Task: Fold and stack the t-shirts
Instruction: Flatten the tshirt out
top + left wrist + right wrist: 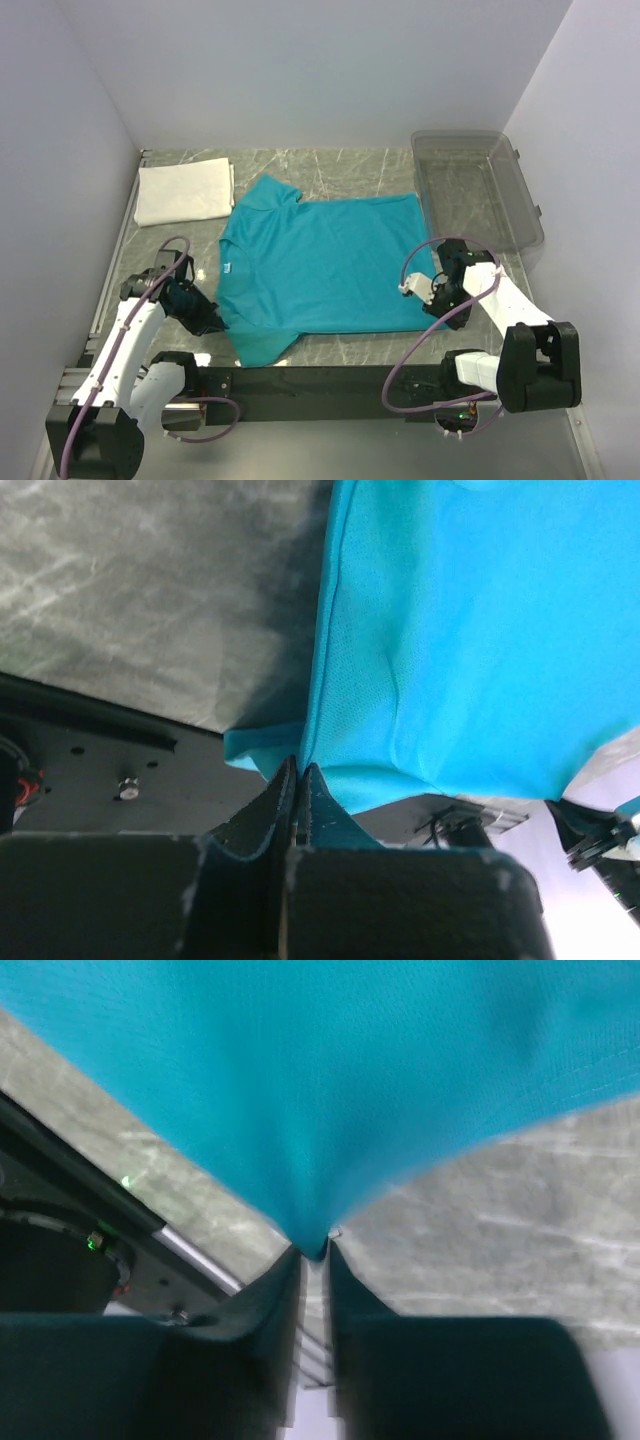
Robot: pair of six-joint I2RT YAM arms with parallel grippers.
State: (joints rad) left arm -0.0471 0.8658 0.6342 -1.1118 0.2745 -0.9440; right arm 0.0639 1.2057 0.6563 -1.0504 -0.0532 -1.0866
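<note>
A teal t-shirt (320, 262) lies spread flat on the marble table, neck and white label to the left, hem to the right. My left gripper (212, 322) is shut on the shirt's near-left edge by the near sleeve; the left wrist view shows the jaws (298, 770) pinching teal fabric (470, 630). My right gripper (428, 298) is opening at the shirt's near-right hem corner; the right wrist view shows the fabric (330, 1070) drawn into a point between the jaws (316, 1252). A folded white shirt (185, 191) lies at the far left.
A clear plastic bin (476, 190) stands at the far right. The black rail (300, 380) with the arm bases runs along the near edge. White walls close in the table on the left, back and right.
</note>
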